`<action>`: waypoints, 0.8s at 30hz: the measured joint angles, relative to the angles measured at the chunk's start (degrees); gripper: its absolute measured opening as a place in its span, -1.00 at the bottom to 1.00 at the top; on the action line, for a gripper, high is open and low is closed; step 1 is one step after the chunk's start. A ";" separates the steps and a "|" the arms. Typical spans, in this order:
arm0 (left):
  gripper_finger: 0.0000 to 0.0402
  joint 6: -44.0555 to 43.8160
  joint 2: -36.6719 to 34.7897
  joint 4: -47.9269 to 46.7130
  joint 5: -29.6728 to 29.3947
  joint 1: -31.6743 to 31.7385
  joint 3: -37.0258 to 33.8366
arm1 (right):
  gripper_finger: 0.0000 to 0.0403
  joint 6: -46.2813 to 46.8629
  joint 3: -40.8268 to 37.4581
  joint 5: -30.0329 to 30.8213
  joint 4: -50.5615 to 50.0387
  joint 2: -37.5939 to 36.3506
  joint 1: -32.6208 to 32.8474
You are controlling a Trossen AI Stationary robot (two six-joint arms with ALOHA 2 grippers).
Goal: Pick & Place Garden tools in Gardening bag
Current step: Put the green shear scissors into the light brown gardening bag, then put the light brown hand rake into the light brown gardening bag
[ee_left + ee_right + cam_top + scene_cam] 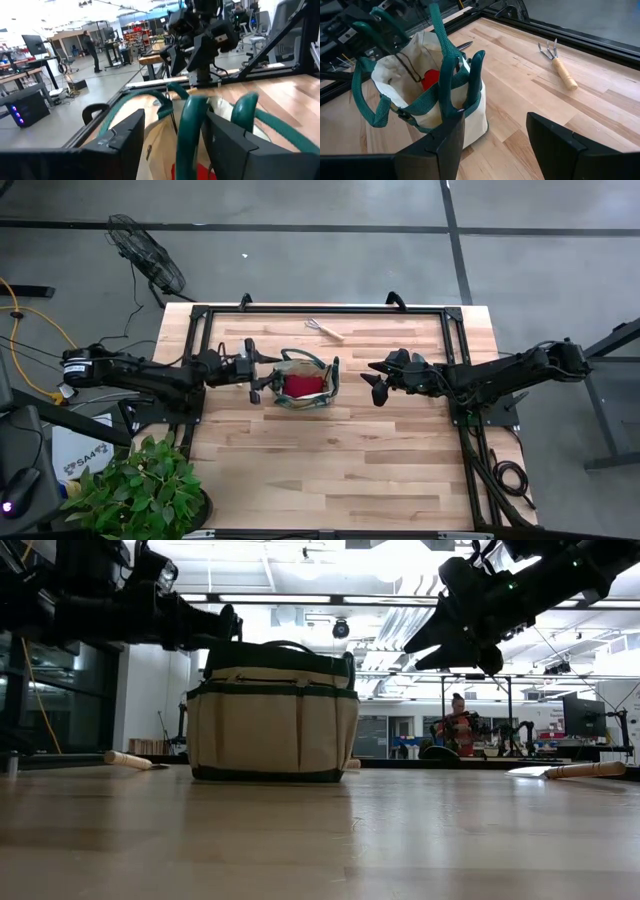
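Closest to you is bare table [340, 470], nothing down there to worry about. The action is all mid-table: the gardening bag [303, 380] sits upright near the centre with something red [431, 78] already down inside, probably the glove. The left gripper [256, 372] is right at the bag's 9 o'clock rim, fingers spread apart, with one green tool handle [186, 131] standing up between them. The right gripper [376, 377] hovers off the bag's 3 o'clock side, a little apart from it, jaws wide open and holding nothing.

One of the tools you can still see out on the wood is the rake [324, 329], lying flat at about 12 to 1 o'clock from the bag, near the far rail, tines pointing away from the right arm.

I'd guess the rake is next, and the right arm is the better pick. Come down across the wooden handle [565, 72], not the tines, and close around its middle so it doesn't swing. Have the left hold a loop back so the bag's mouth is open, then drop the rake in tines-first, clear of both loops. That fabric will tip if you nudge the rim.
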 joint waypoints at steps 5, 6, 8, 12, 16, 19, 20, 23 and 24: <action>-0.05 -0.03 -3.14 0.05 -1.29 0.00 0.00 | 0.02 0.00 0.00 0.00 -0.37 0.00 0.02; -0.05 -0.26 -3.85 0.13 -1.49 0.00 0.00 | 0.02 0.00 0.00 0.00 -0.37 0.00 0.01; -0.05 -1.16 -5.33 0.13 -1.51 0.00 0.00 | 0.02 0.00 0.00 0.00 -0.36 0.00 0.00; -0.05 -2.28 -8.17 0.10 -1.46 0.00 0.00 | 0.02 0.00 0.00 0.00 -0.37 0.00 0.01; -0.05 -4.71 -9.67 -0.74 -1.37 0.00 0.00 | 0.02 0.00 0.00 0.00 -0.37 0.00 0.02; -0.05 -6.94 -9.93 -2.04 -0.31 0.00 0.00 | 0.02 0.00 0.00 0.00 -0.37 0.00 0.00; -0.05 -7.72 -9.93 -2.31 -0.01 0.00 0.00 | 0.02 0.00 0.00 -0.01 -0.37 0.00 0.01; -0.05 -10.28 -9.93 -3.14 0.50 0.00 0.00 | 0.02 0.00 0.00 -0.02 -0.37 0.00 0.01; -0.05 -11.20 -9.93 -3.47 0.50 0.00 0.00 | 0.02 0.00 0.00 0.00 -0.37 0.00 0.02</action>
